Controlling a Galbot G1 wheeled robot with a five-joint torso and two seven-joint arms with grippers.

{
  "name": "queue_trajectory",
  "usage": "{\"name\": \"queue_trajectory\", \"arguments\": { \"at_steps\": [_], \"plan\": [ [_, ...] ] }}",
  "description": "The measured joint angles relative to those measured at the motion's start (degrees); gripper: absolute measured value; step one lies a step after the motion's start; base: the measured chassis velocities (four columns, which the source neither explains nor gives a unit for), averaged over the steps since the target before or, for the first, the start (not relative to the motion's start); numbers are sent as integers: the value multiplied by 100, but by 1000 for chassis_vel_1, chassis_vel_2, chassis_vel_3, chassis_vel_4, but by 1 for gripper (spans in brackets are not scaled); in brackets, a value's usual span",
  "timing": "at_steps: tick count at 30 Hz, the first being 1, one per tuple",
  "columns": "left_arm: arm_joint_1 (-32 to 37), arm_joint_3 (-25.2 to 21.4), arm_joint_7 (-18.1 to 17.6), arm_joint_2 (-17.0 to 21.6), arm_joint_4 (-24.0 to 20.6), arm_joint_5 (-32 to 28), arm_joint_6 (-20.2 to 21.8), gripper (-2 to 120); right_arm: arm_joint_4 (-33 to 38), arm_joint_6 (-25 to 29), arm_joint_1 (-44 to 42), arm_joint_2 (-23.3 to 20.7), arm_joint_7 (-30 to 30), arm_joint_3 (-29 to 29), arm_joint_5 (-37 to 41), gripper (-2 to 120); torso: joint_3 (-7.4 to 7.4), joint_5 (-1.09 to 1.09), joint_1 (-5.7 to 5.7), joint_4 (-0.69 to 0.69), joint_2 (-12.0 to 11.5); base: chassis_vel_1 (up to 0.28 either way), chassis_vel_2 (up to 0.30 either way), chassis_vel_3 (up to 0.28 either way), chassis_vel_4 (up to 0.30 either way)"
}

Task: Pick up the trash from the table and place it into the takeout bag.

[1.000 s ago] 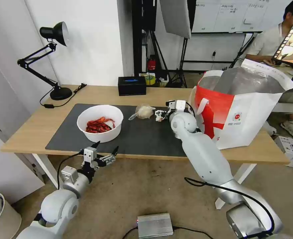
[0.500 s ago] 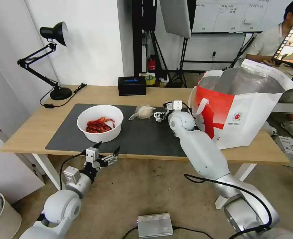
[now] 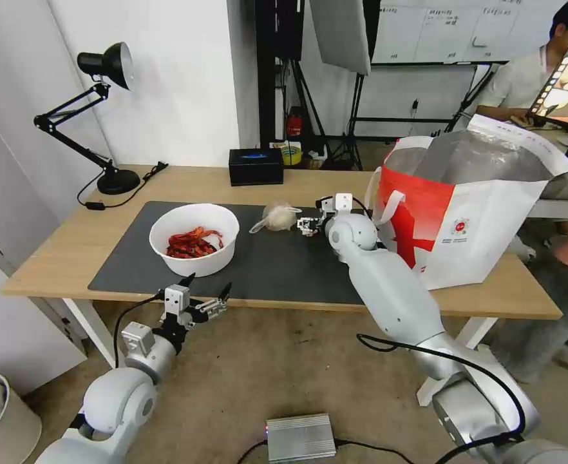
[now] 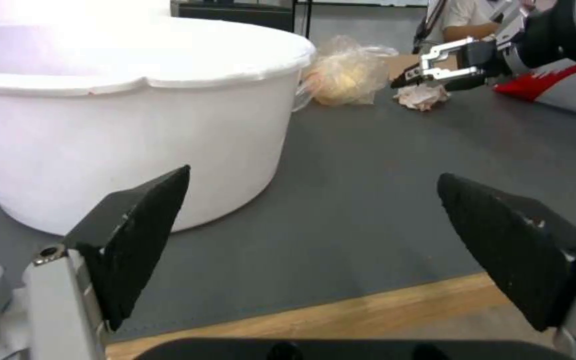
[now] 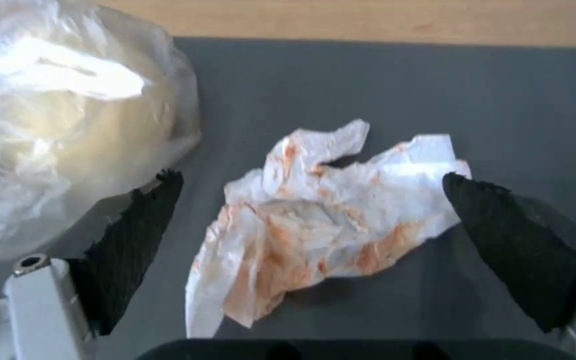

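The crumpled, orange-stained tissue point(image 5: 328, 220) lies on the dark mat point(image 3: 284, 264) of the table point(image 3: 71, 245). My right gripper point(image 5: 311, 180) hangs open over it, one finger on either side. Just beside it sits the knotted clear bag point(image 3: 277, 216) with its whitish lump. Toward the left of the mat stands the white bowl point(image 3: 194, 238) of red scraps. My left gripper point(image 3: 205, 293) is open and holds nothing, hovering at the table's front edge in front of the bowl point(image 4: 135, 115). The takeout bag point(image 3: 464, 219) stands open at the right end, close behind my right arm.
A black tissue box point(image 3: 255, 165) sits at the table's back edge and a black desk lamp point(image 3: 104, 116) at its back left corner. On the floor lie a silver box point(image 3: 300, 437) and a bin point(image 3: 0, 412). A person's leg point(image 3: 554, 303) stands by the table's right end.
My right gripper has edged a little left and lower over the tissue. The left arm has barely moved. A person has stepped in at the right edge.
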Motion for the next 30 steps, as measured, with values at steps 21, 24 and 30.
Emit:
{"name": "queue_trajectory", "arguments": {
  "at_steps": [21, 24, 30],
  "plan": [
    [-6, -14, 0, -12, -47, 1, -9, 100, 87, -157, -120, 42, 266, 48, 162, 38, -1, -1, -1, -2, 1, 0, 0, 0, 0],
    [-11, -5, -1, -15, -48, -1, -10, 100, 118, -162, -120, 21, 280, 41, 197, 28, 0, 0, 0, -1, 1, 0, 0, 0, 0],
    [-52, 19, -4, -14, -49, -13, -12, 100, 281, -138, -133, -65, 283, 31, 252, 9, 1, 1, 0, 2, 0, 0, 0, 0, 0]
  ]
}}
